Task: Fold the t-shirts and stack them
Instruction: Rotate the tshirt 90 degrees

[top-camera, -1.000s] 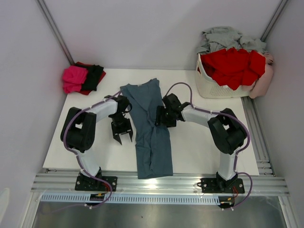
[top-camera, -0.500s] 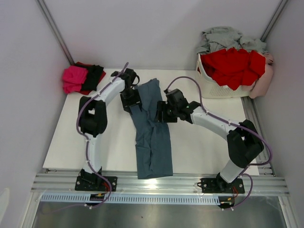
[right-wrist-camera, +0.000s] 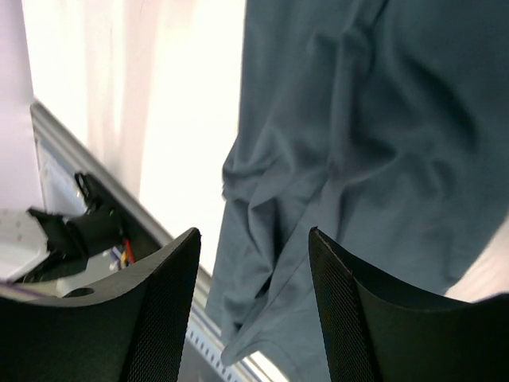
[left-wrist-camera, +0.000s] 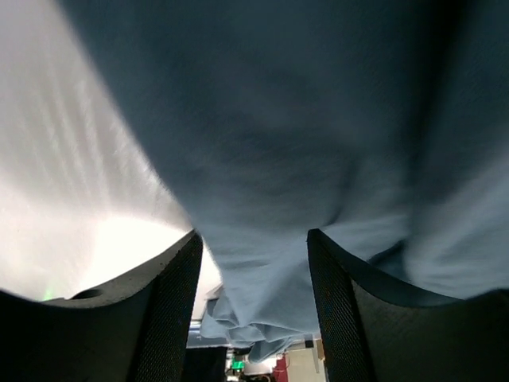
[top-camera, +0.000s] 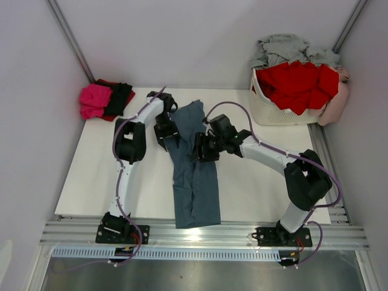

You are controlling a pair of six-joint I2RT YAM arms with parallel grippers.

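Nearby, a heaped basket (top-camera: pixel 270 112) crowds the table's (top-camera: pixel 260 188) far-right corner; left gripper (left-wrist-camera: pixel 253 239) and right gripper (right-wrist-camera: pixel 253 235) gape over the blue-grey t-shirt (top-camera: pixel 194 176).

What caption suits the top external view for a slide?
Left gripper and right gripper poised over a blue-grey t-shirt lying lengthwise on the table.

Left arm (top-camera: pixel 129 142) and right arm (top-camera: pixel 267 153) stretched forward, bent inward; left tool seemingly pointed down, right tool slanted, jaws parted

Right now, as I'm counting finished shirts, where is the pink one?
Top view: the pink t-shirt sits at the far left corner of the table, touching the black shirt.
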